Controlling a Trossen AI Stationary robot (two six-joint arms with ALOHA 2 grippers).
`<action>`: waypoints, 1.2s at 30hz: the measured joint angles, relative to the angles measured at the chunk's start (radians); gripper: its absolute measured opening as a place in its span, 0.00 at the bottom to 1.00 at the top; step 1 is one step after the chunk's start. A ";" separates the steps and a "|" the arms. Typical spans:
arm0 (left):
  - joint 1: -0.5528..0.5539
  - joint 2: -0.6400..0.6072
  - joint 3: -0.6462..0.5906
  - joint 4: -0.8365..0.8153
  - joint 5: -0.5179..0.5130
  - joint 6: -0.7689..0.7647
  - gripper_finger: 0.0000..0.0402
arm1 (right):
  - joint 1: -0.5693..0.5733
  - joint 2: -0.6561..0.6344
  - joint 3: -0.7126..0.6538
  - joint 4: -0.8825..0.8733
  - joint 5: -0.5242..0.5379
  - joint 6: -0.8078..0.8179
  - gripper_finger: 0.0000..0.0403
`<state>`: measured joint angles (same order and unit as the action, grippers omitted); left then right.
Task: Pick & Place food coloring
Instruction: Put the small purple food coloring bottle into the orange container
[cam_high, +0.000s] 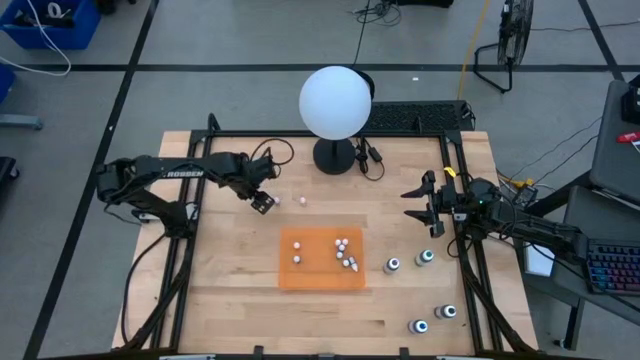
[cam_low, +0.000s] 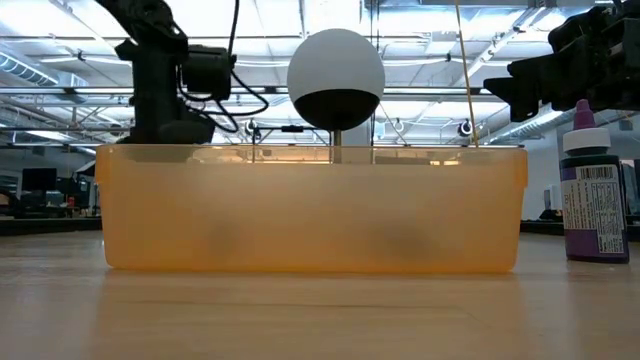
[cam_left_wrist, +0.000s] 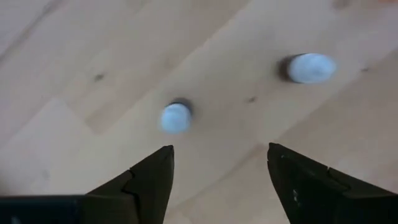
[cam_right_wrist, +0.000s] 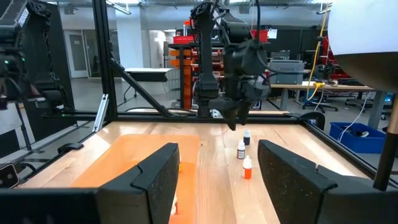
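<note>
Two tiny whitish bottles (cam_high: 277, 201) (cam_high: 301, 199) stand on the bare wood beside the orange tray's far-left corner. In the left wrist view they show from above as caps (cam_left_wrist: 176, 117) (cam_left_wrist: 311, 68). My left gripper (cam_high: 264, 203) (cam_left_wrist: 221, 152) hovers open above them, pointing down, nearest the first bottle and touching neither. Several more whitish bottles (cam_high: 343, 252) lie inside the tray (cam_high: 300, 278). Four dark bottles with white-ringed tops (cam_high: 392, 265) (cam_high: 425, 257) (cam_high: 445, 312) (cam_high: 419, 326) stand upright to the tray's right. My right gripper (cam_high: 412, 203) (cam_right_wrist: 217, 152) waits open above the table's right side.
A large white globe lamp (cam_high: 335, 102) stands on its dark base at the table's far middle. The orange tray has low translucent walls (cam_low: 310, 210). One dark purple bottle (cam_low: 593, 200) shows at the low view's right. Black frame rails (cam_high: 460, 200) run along the table's sides.
</note>
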<state>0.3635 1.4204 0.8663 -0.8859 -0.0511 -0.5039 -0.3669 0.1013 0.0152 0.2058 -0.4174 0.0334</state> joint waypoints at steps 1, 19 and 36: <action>0.007 0.000 -0.008 0.003 -0.004 0.006 0.64 | 0.000 0.000 0.000 0.000 0.000 0.000 0.52; 0.093 0.000 -0.110 0.179 -0.054 0.036 0.62 | 0.000 0.000 0.000 0.000 0.000 0.000 0.52; 0.123 0.000 -0.171 0.267 -0.036 0.064 0.62 | 0.000 0.000 0.000 0.000 0.000 0.000 0.51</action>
<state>0.4870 1.4205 0.6952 -0.6186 -0.0872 -0.4397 -0.3669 0.1013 0.0153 0.2057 -0.4174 0.0334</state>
